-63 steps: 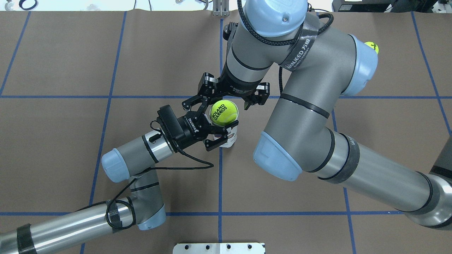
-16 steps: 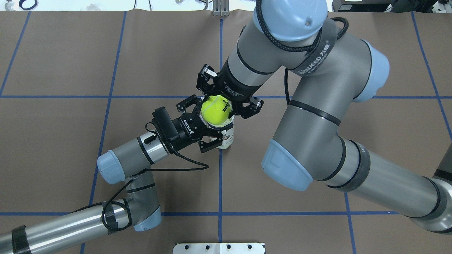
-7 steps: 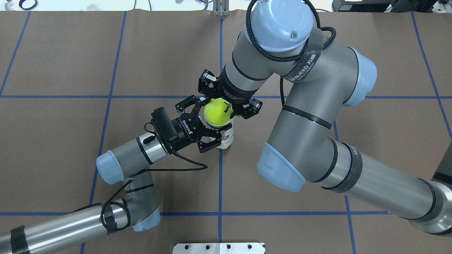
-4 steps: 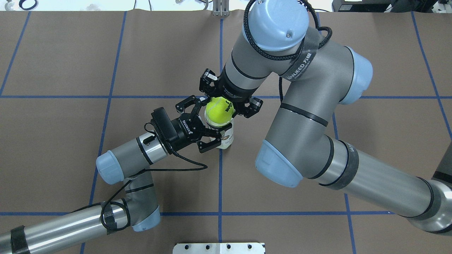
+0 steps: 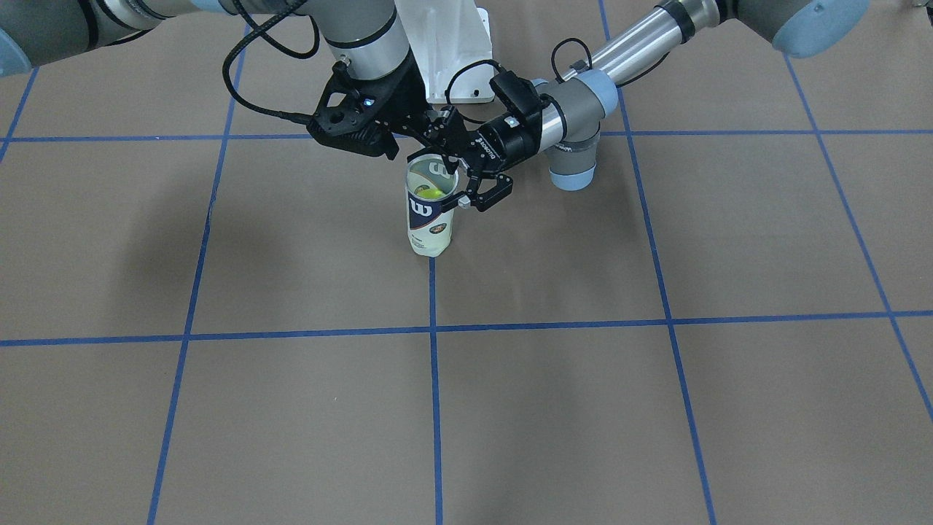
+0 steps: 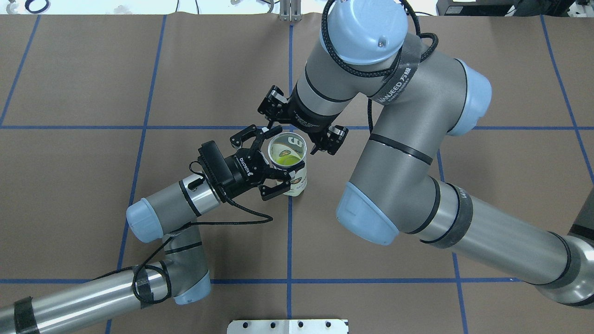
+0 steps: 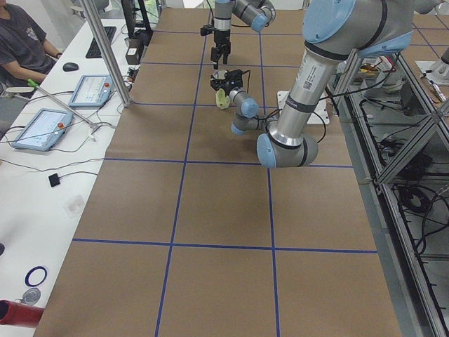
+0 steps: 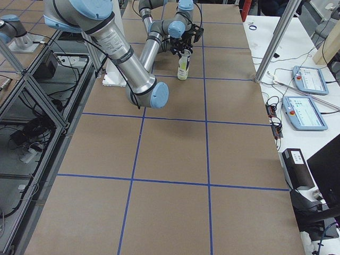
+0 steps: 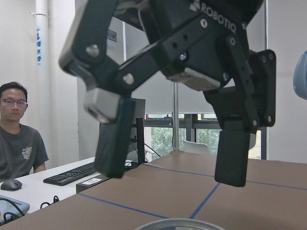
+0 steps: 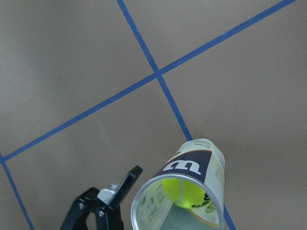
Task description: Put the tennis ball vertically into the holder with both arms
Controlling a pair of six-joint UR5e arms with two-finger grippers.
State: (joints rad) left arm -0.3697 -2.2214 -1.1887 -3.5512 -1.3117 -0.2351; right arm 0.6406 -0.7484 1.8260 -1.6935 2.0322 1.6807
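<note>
The holder (image 6: 299, 178), a clear can with a navy "W" label, stands upright on the brown table; it also shows in the front view (image 5: 426, 219). The yellow tennis ball (image 6: 287, 159) lies inside it, low down, also seen through the can's open mouth in the right wrist view (image 10: 184, 190). My right gripper (image 6: 292, 137) hangs just above the mouth, open and empty. My left gripper (image 6: 274, 164) reaches in sideways and is open around the holder's upper part, one finger on each side. The can's rim (image 9: 177, 223) shows below the left gripper's fingers (image 9: 115, 153).
A white metal base (image 5: 444, 44) stands at the robot's edge of the table behind the can. Blue tape lines (image 6: 288, 241) grid the table. Operators' tablets (image 7: 88, 90) lie on the side bench, and a person (image 9: 19, 139) sits there.
My right gripper has stayed open and the ball has dropped from the can's mouth down into the can. The left gripper and the can have stayed in place.
</note>
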